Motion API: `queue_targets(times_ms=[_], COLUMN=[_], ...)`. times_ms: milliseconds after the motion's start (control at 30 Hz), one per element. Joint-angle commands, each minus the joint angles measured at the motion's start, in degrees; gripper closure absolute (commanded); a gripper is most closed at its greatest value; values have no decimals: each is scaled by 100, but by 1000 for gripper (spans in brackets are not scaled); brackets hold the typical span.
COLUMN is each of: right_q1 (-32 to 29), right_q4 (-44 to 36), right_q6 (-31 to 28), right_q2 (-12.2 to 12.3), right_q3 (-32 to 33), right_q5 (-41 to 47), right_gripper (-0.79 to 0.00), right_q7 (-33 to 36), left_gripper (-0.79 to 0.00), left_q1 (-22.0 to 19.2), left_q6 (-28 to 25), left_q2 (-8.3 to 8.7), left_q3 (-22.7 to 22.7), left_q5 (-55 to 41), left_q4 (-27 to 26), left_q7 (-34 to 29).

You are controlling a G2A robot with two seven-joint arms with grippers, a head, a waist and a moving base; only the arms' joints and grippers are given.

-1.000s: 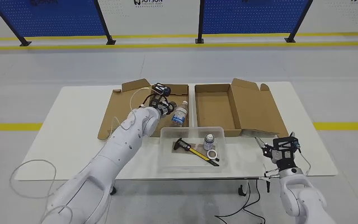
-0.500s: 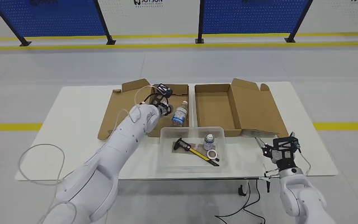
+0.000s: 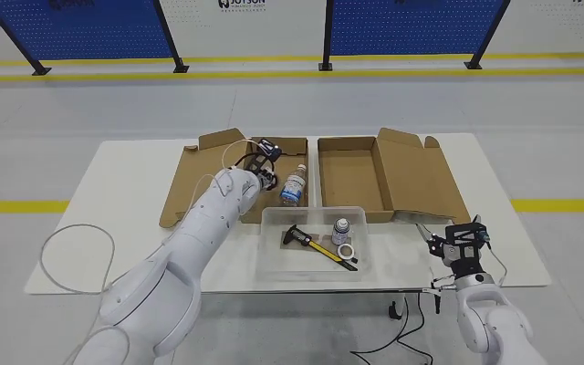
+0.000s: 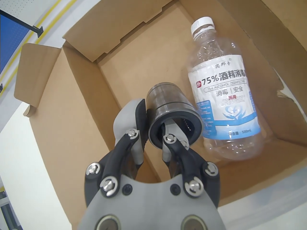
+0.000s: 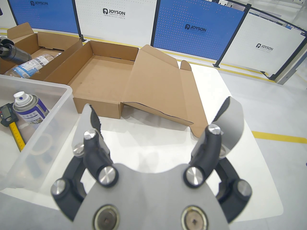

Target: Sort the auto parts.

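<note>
Top view: bottle (image 3: 293,183) laid in left box (image 3: 290,146); caliper (image 3: 297,237), spray can (image 3: 341,227) and tape (image 3: 348,251) left unsorted in tub (image 3: 274,213).
Left wrist view: metal sleeve (image 4: 168,106) gripped by left claw (image 4: 156,123) over that box, not yet released.
Right wrist view: right claw (image 5: 160,111) held open, nothing grasped.

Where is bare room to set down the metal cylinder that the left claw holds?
Free: left carton, floor between the bottle and the lid-side wall; right carton, whole floor. Crowded: the plastic bin, with caliper, spray can and tape.
</note>
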Motion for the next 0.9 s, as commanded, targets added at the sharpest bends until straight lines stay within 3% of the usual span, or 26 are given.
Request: queue_targets(times_ms=[0, 100, 267, 333, 367, 433, 467, 500, 533, 600, 767, 867], right_q1=[0, 0, 0, 0, 0, 0, 0, 0, 0, 0, 0, 0], right_q4=[0, 0, 0, 0, 0, 0, 0, 0, 0, 0, 0, 0], right_q6=[0, 0, 0, 0, 0, 0, 0, 0, 0, 0, 0, 0], right_q2=[0, 0, 0, 0, 0, 0, 0, 0, 0, 0, 0, 0], right_q3=[0, 0, 0, 0, 0, 0, 0, 0, 0, 0, 0, 0], right_q5=[0, 0, 0, 0, 0, 0, 0, 0, 0, 0, 0, 0], right_gripper=[-785, -785, -785, -785, -785, -785, -785, -785, -785, -785, -785, -785], right_q7=[0, 0, 0, 0, 0, 0, 0, 0, 0, 0, 0, 0], left_gripper=[0, -9, -154, 0, 0, -71, -148, -151, -92, -105, -302, -699], left_q1=[-15, -38, -46, -55, -60, -66, -69, -79, -91, -125, -233, -300], left_q6=[-14, -7, -15, -94, -98, -76, -74, -56, -44, 1, 91, 129], left_q2=[-30, -67, -125, -147, -153, -175, -180, -187, -194, -207, -218, -223], left_q3=[0, 9, 16, 18, 16, 19, 19, 12, 9, -9, -76, -136], left_q5=[5, 44, 89, 94, 95, 122, 130, 130, 139, 146, 116, 68], left_q4=[76, 163, 281, 321, 333, 367, 380, 397, 408, 423, 459, 450], left_q7=[-14, 10, 49, 6, 5, 28, 38, 59, 76, 191, 398, 573])
